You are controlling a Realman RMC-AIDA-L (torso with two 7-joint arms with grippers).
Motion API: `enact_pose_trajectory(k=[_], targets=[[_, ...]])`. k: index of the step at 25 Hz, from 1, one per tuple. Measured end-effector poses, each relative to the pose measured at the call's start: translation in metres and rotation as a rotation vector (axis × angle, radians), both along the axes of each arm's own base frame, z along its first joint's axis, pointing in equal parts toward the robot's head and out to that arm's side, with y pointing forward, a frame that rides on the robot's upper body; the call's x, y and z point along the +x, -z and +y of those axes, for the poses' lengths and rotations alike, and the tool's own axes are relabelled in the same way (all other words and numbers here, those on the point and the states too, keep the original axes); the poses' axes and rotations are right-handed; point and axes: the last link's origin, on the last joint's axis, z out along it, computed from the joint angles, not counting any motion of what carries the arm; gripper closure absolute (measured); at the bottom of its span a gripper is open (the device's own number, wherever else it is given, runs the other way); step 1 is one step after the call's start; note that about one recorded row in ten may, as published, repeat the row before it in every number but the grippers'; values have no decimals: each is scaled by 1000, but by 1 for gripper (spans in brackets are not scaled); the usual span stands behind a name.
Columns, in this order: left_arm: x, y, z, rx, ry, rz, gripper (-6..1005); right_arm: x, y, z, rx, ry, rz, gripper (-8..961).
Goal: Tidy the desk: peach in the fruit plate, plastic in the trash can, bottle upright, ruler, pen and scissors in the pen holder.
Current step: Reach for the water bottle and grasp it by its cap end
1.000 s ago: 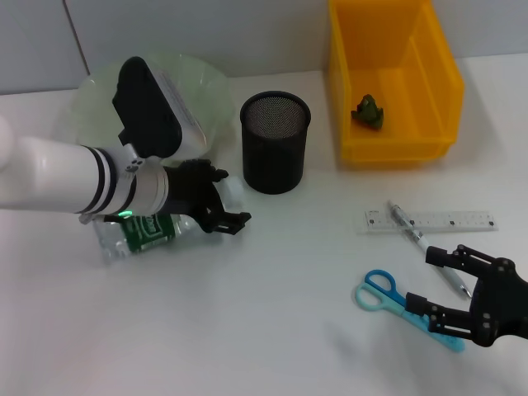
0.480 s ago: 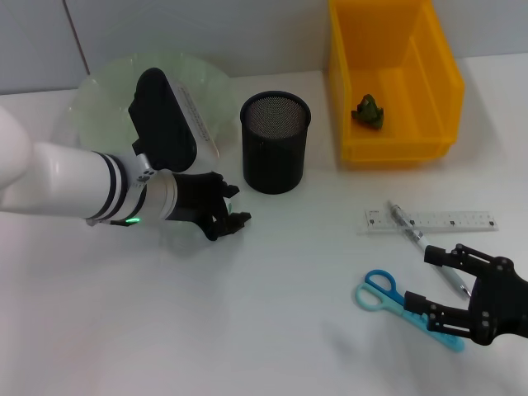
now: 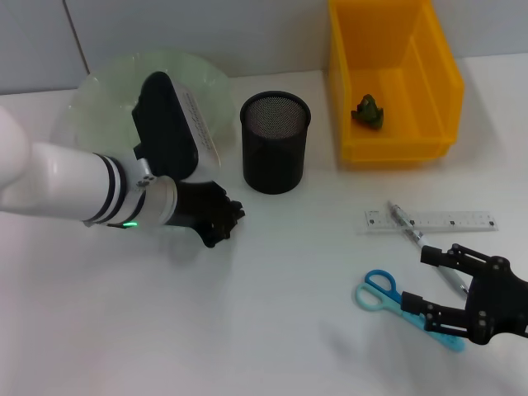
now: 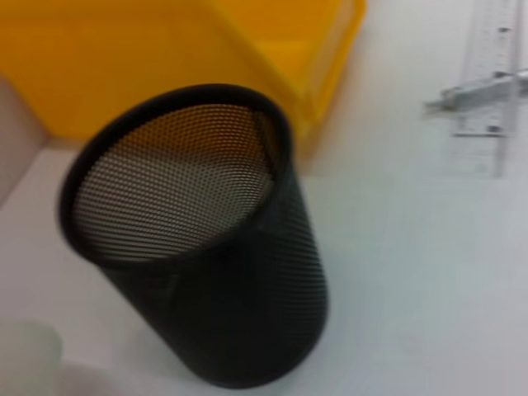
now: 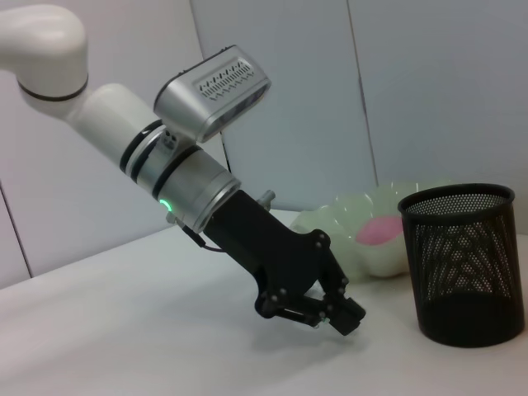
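Note:
My left gripper (image 3: 221, 221) hovers low over the table in front of the black mesh pen holder (image 3: 275, 142). It is shut (image 5: 334, 312), with nothing showing between its fingers. The bottle is hidden. A pink peach (image 5: 379, 231) lies in the pale green fruit plate (image 3: 107, 95). At the front right my right gripper (image 3: 418, 279) is open beside the blue scissors (image 3: 379, 289) and over the pen (image 3: 410, 231). The pen lies across the clear ruler (image 3: 450, 220). A green scrap of plastic (image 3: 368, 110) sits in the yellow trash can (image 3: 396, 144).
The left arm's black wrist housing (image 3: 165, 124) covers part of the plate. The pen holder (image 4: 198, 247) stands close ahead of the left wrist camera, with the yellow bin (image 4: 165, 58) behind it. A wall runs along the table's far edge.
The left gripper's fingers have closed and the wrist has turned. The bottle that lay under the left arm a second ago no longer shows. The right gripper has barely shifted.

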Motion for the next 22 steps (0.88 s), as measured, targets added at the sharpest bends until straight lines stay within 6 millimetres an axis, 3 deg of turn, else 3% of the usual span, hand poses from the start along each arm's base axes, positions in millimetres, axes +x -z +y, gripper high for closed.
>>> enact_pose_trajectory(k=[10,14,16,22], targets=[[18,-9,-23,-25,122,15,949,0,0,0,-3,-1,-1,134],[24,-14,-30,-77,165,55,806,0,1,0,-6,-1,-2,134],[25,-16,-32,-101,186,96,614,0,1,-1,-11,-1,-6,134],[26,-20,-31,-105,205,125,413,0,1,-1,-12,-1,-6,134]])
